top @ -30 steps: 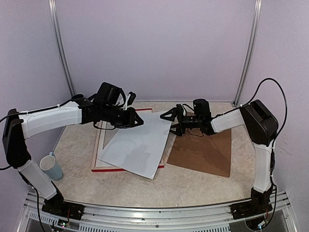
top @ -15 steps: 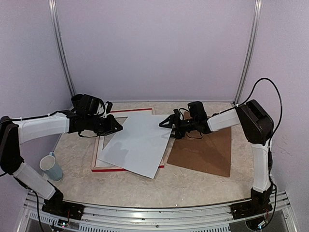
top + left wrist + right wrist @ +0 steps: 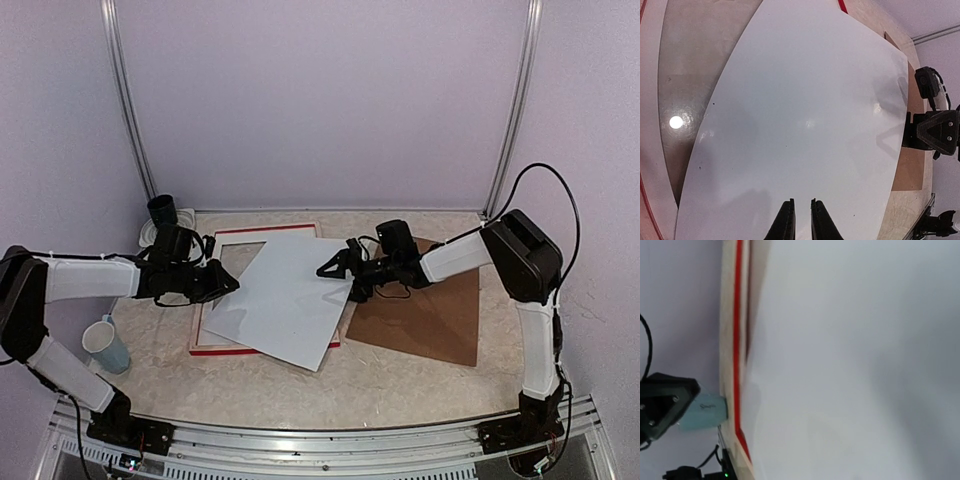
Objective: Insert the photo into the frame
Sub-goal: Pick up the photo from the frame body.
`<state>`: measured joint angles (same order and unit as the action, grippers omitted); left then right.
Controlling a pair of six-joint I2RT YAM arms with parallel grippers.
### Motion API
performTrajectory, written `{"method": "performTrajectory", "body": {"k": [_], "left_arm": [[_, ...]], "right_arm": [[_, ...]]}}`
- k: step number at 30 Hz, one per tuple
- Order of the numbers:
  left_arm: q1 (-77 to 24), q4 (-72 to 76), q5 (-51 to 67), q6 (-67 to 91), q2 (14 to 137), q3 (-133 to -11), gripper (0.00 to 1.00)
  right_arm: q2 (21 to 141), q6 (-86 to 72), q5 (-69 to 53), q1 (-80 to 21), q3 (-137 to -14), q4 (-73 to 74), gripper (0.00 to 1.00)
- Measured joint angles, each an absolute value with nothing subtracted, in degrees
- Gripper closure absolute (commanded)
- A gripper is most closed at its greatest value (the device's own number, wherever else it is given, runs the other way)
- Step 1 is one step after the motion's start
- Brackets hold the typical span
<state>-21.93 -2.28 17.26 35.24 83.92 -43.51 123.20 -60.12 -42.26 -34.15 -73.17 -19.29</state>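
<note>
The frame lies flat on the table, with a red rim and pale wood edges. Askew on top of it rests the photo, plain white side up, its print hidden. It covers most of the frame's opening. My left gripper hovers low at the photo's left edge. Its fingers are nearly together over the white surface and hold nothing. My right gripper stands open at the photo's right corner. Its fingers do not show in the right wrist view, which the white sheet fills.
A brown backing board lies right of the frame, under the right arm. A pale blue cup stands at the near left, and it also shows in the right wrist view. A dark cup sits at the back left corner.
My left arm has drawn back to the left and come down, from over the photo's top to its left edge. The right gripper has slid left onto the photo's right corner.
</note>
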Motion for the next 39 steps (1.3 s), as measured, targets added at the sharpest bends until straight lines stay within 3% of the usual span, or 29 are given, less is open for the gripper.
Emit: {"method": "performTrajectory", "body": {"k": [11, 21, 31, 39], "left_arm": [[-24.27, 2.74, 17.23, 38.24, 84.93, -41.1, 0.87], [-24.69, 3.66, 15.99, 39.22, 85.62, -40.42, 0.87], [-23.66, 7.4, 13.1, 39.97, 80.58, -36.53, 0.87], [-22.0, 9.8, 9.91, 39.7, 77.12, -33.26, 0.87]], "right_arm": [[121.64, -64.53, -39.48, -35.9, -65.08, -24.36, 0.23], [120.14, -68.44, -37.01, -37.06, -63.02, -27.64, 0.71], [120.16, -69.95, -37.17, -37.12, -63.16, -31.16, 0.99], [120.22, -64.47, -39.51, -37.01, -68.62, -24.4, 1.0]]}}
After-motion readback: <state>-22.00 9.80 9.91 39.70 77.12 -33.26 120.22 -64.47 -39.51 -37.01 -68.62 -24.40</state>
